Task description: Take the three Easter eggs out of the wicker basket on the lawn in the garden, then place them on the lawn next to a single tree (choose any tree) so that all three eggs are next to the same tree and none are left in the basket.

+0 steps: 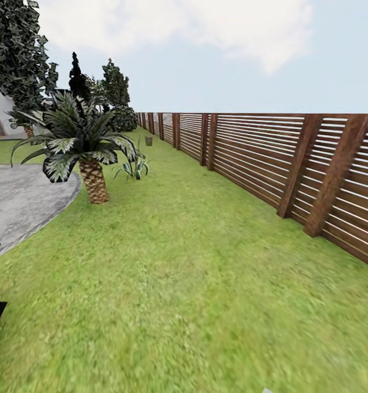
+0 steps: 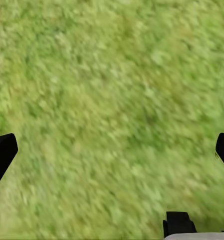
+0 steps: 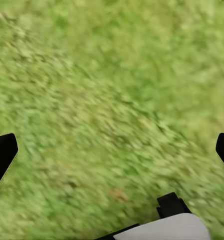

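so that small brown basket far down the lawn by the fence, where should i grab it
The basket stands upright on the lawn near the fence, too far and small to make out its rim or handles. Probably come from above and grip the rim on the open lawn side, away from the fence. Confirm once closer.

palm [image 1: 88,150] beside grey paving [image 1: 20,199] | small agave [image 1: 132,168] near palm
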Available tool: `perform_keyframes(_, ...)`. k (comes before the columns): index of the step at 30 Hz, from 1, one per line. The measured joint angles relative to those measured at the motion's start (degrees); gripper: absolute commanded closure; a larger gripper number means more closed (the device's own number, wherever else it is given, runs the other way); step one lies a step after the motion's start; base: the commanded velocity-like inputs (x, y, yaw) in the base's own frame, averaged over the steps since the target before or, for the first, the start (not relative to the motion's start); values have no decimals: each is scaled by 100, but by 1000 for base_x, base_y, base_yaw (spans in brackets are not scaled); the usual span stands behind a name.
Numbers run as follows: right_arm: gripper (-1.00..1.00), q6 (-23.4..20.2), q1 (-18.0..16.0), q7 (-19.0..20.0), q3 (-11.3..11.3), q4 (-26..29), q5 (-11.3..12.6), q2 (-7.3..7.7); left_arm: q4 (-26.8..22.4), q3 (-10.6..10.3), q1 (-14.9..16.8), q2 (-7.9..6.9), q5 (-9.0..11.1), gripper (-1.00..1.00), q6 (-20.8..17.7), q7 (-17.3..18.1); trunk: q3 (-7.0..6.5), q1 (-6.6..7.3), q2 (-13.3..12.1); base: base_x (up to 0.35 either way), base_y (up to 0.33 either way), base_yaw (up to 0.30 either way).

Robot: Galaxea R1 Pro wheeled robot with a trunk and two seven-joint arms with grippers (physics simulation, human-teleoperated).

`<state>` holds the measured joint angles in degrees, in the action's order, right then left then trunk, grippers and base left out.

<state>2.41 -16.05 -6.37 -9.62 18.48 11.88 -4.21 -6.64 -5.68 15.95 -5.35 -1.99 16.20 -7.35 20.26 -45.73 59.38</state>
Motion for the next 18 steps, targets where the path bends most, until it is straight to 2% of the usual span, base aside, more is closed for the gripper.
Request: perform_keyframes(18,-100,14,0,0,-7,1,0,0,0,0,0,0,0,-100,0,0,0,0,0,327,-122,0)
